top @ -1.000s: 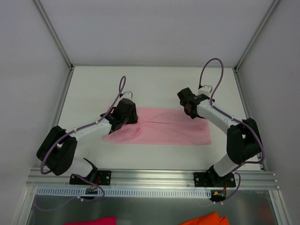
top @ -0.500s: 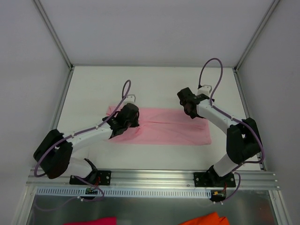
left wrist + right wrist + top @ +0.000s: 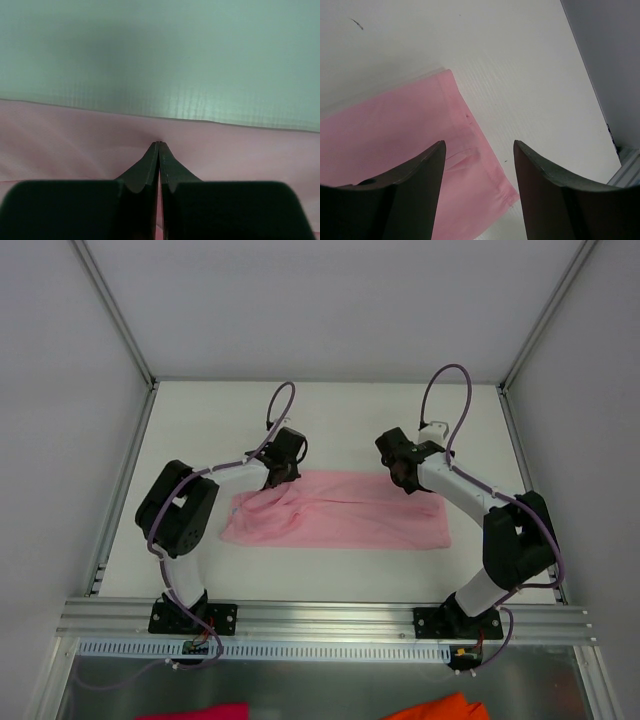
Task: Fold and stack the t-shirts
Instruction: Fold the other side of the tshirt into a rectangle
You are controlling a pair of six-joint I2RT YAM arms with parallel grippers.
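Since a second ago the left gripper (image 3: 283,469) has swung from the shirt's (image 3: 350,512) near-left part to its far edge, fingers pressed together on the cloth. The shirt lies as a pink band mid-table (image 3: 330,420), bunched at its left end. The right gripper (image 3: 400,464) hovers spread above the far edge.

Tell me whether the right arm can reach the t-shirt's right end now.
Probably yes: the right gripper hangs open just above the t-shirt near its right edge, with nothing in between.
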